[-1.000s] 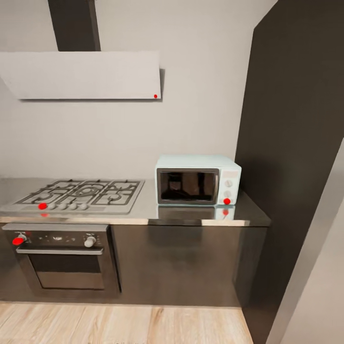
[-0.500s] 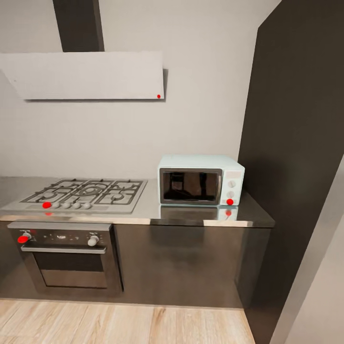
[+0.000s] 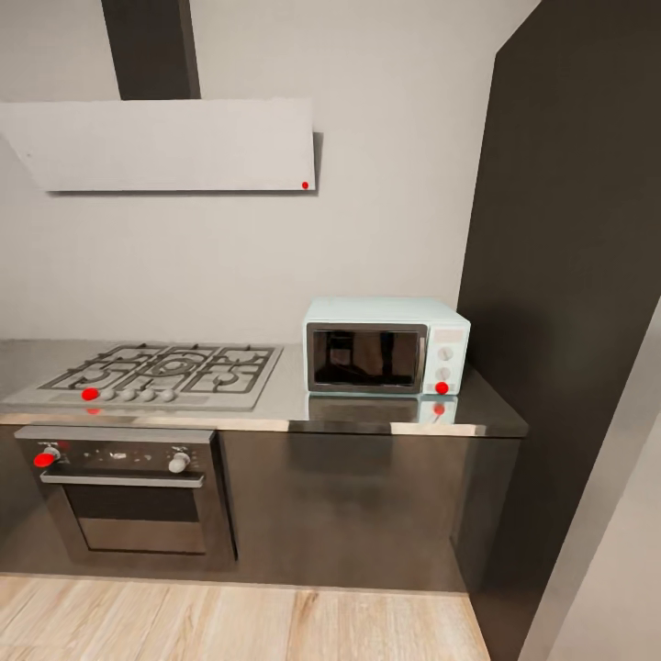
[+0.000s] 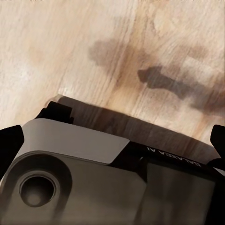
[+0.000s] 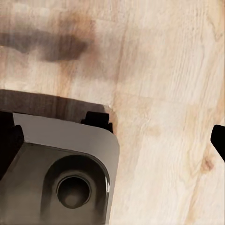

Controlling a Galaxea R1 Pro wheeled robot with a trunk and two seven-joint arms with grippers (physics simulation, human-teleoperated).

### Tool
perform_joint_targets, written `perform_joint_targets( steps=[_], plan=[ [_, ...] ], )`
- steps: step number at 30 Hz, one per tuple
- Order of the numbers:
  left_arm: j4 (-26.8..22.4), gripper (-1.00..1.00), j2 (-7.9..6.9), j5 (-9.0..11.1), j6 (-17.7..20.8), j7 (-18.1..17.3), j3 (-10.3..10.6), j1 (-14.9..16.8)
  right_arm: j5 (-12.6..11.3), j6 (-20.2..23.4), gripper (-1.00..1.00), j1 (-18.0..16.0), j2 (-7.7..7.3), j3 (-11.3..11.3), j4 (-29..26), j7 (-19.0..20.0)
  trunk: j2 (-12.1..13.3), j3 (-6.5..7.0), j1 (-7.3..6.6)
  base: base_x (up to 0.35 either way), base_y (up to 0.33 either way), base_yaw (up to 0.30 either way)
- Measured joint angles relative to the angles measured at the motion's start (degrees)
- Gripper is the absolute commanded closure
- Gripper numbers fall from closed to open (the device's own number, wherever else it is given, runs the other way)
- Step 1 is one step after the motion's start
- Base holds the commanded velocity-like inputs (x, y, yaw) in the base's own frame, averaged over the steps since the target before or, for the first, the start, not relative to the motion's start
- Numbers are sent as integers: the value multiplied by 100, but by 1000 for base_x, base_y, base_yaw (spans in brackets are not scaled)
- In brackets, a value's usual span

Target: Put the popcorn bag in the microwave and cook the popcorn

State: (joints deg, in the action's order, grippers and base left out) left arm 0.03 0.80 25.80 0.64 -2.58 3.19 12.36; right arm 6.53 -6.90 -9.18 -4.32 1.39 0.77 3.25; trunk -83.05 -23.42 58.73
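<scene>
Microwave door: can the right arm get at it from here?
Probably not yet. The microwave sits shut at the back of the countertop, some floor away, and the right wrist view looks down at wood floor. Roll closer first.

A home kitchen is showing: a gas hob (image 3: 156, 372) lying at nine o'clock on the countertop (image 3: 367, 418), a built-in oven (image 3: 128, 491) sitting beneath, a microwave (image 3: 386, 345) standing centre, a slanted hood (image 3: 165, 144) hanging at eleven.

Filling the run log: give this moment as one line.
phase: facing kitchen | microwave: door shut, on countertop right of hob | popcorn bag: unseen | wrist cameras: wood floor
</scene>
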Motion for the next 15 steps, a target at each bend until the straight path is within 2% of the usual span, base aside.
perform_joint_targets(
  steps=[3, 5, 6, 7, 8, 9, 11, 12, 13, 14, 15],
  plan=[
    [0, -100, 6, 0, -1, 0, 2, 0, 1, 79, -100, -2, 30, -5, -519, 20, 0, 0, 0, 0, 0, 0],
    [1, -100, 7, -3, -1, 0, 2, 0, -7, 618, -100, -5, 38, -3, -1441, 26, 0, 1, 0, 0, 0, 0],
    [-1, -100, 8, -7, -1, 0, 4, 0, -48, 1218, -100, -7, 39, -7, -2126, 17, 0, 1, 0, 0, 0, 0],
    [-1, -100, 8, -7, -1, 0, 5, 0, -56, 1403, -100, -7, 39, -7, -2483, 13, 0, 1, 0, 0, 0, 0],
    [-2, -100, 8, -8, -1, 0, 6, 0, -76, 1987, -100, -6, 44, -14, -3166, 1, 1, 1, 0, 0, 0, 0],
    [-1, -100, 8, -9, -1, 0, 7, 0, -84, 2239, -100, -7, 54, -13, -3725, -6, 0, 1, 0, 0, 0, 0],
    [-2, -100, 8, -9, -1, 0, 7, 0, -87, 2752, -100, -5, 163, -13, -4589, -17, 0, 1, 0, 0, 0, 0],
    [-1, -100, 8, -12, -1, 0, 7, 0, -81, 3161, -100, 3, 292, -20, -5180, -36, 0, 1, 0, 0, 0, 0],
    [-2, -100, 8, -13, -1, 0, 6, 0, -75, 3277, -100, 16, 328, -25, -5364, -50, 0, 0, 0, 0, 0, 0],
    [-2, -100, 8, -16, -2, 0, 7, 0, -82, 3763, -100, -9, 420, -25, -5823, -133, 0, 1, 0, 0, 0, 0],
    [-2, -100, 6, -16, -2, 0, 7, 0, -82, 4010, -100, -72, 449, -25, -6055, -177, 0, 1, 0, 0, 0, 0]
  ],
)
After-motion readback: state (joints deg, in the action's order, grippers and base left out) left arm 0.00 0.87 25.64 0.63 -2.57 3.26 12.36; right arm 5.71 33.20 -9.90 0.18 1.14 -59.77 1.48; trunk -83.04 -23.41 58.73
